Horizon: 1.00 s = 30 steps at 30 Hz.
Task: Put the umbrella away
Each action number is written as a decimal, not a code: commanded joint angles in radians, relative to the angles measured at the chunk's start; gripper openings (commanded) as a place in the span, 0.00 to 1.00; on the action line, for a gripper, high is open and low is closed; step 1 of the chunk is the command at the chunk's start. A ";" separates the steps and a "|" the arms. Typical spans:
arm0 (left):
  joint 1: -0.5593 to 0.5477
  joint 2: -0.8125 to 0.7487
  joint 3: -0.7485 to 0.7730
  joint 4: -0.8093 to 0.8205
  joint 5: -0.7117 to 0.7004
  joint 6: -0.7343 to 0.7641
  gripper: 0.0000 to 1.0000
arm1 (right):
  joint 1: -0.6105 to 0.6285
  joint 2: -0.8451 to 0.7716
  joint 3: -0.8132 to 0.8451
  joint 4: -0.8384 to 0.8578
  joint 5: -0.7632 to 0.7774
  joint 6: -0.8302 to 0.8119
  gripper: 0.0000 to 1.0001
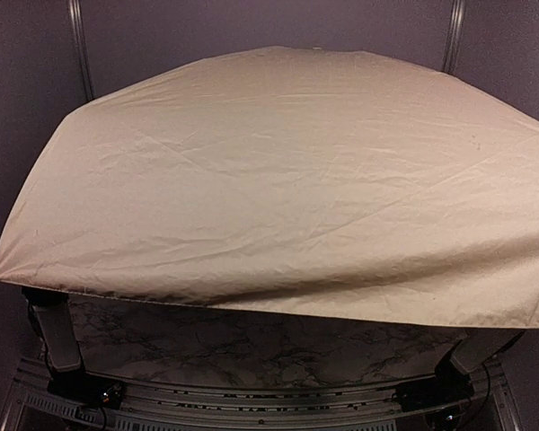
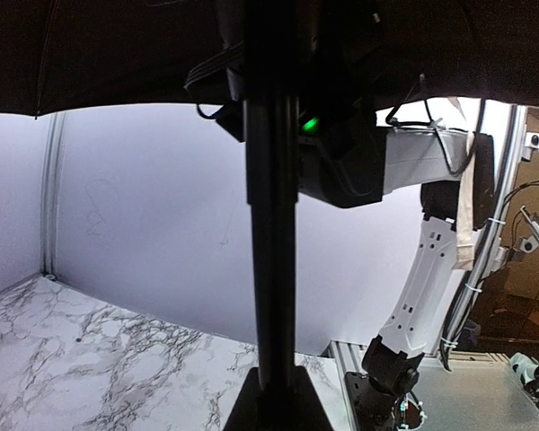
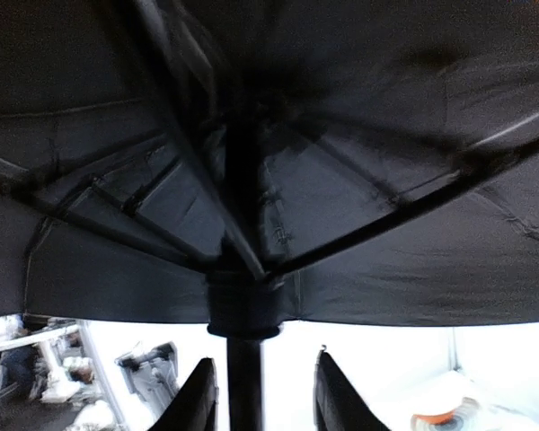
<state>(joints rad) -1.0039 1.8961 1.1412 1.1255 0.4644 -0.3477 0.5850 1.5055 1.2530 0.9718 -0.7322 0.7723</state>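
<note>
The umbrella (image 1: 287, 180) is open; its cream canopy fills the top view and hides both grippers there. In the left wrist view its black shaft (image 2: 274, 224) rises straight out of my left gripper (image 2: 278, 404), whose jaws look shut on it. My right gripper (image 3: 265, 377) is open around the same shaft (image 3: 244, 386), just under the black runner (image 3: 242, 305) where the ribs meet. The shaft stands close to the left finger (image 3: 198, 400). The black underside (image 3: 386, 180) spreads above. The wooden knob handle is hidden.
The marble table (image 1: 251, 346) shows below the canopy's near edge, and in the left wrist view (image 2: 90, 359). The right arm's white link (image 2: 422, 278) stands right of the shaft. The arm bases (image 1: 54, 332) sit at the near edge. A grey wall is behind.
</note>
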 commanded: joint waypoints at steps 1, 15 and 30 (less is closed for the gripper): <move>-0.014 -0.073 -0.045 0.043 -0.202 0.087 0.00 | 0.011 -0.118 -0.070 -0.137 0.268 -0.236 0.43; -0.012 -0.094 0.015 -0.191 -0.250 0.130 0.00 | 0.050 -0.088 0.004 -0.248 0.285 -0.400 0.64; -0.018 -0.103 0.003 -0.170 -0.175 0.139 0.00 | 0.032 -0.068 0.015 -0.217 0.294 -0.410 0.28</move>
<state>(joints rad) -1.0199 1.8450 1.1172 0.9104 0.2512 -0.2367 0.6239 1.4254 1.2152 0.7250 -0.4397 0.3653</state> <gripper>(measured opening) 0.054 0.328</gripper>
